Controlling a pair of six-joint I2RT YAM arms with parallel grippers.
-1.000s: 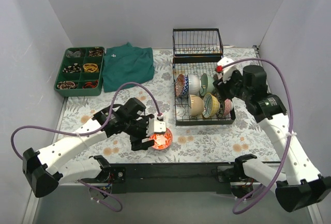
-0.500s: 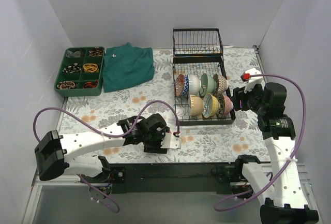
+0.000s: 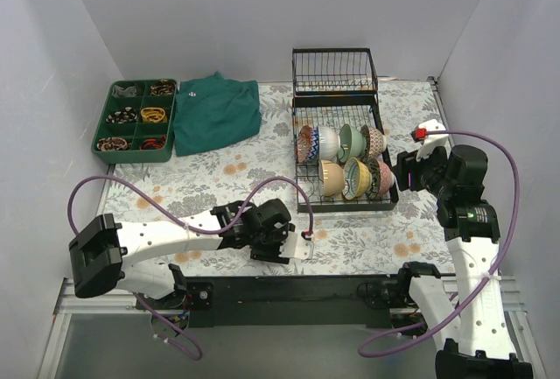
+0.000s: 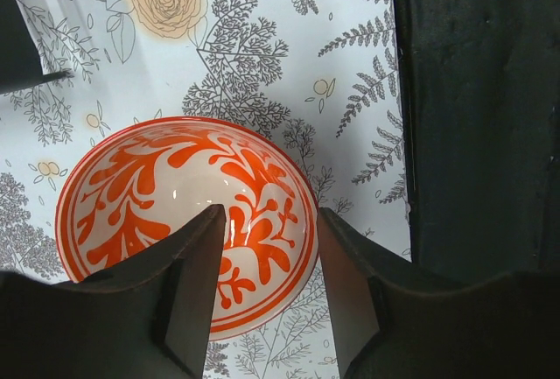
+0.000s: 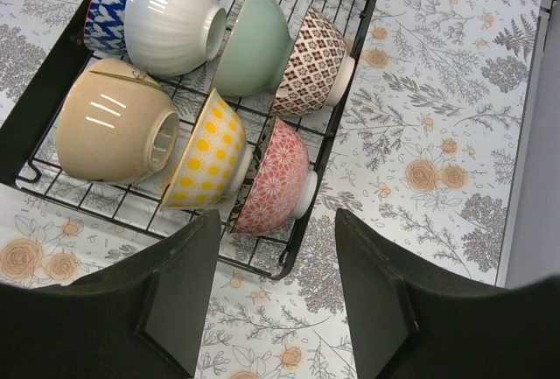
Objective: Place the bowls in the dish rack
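A red-orange patterned bowl (image 4: 157, 195) sits upright on the floral tablecloth. In the top view my left gripper (image 3: 296, 241) hides it. In the wrist view the left gripper (image 4: 269, 214) is open and straddles the bowl's right rim, one finger over the inside, the other outside. The black wire dish rack (image 3: 303, 197) holds several bowls on edge, among them a cream one (image 5: 109, 134), a yellow-dotted one (image 5: 201, 151), a red-patterned one (image 5: 276, 178), a pale green one (image 5: 254, 42) and a brown-patterned one (image 5: 315, 64). My right gripper (image 3: 404, 169) is open and empty, above the rack's near right corner (image 5: 293, 261).
The rack's upright wire basket section (image 3: 334, 71) stands at its far end. A green compartment tray (image 3: 136, 121) and a folded green cloth (image 3: 214, 112) lie at the back left. Grey walls close in the left, back and right.
My left gripper has swung right and down over the red-orange bowl, which now is hidden in the top view. My right arm has pulled back to the right, away from the rack.
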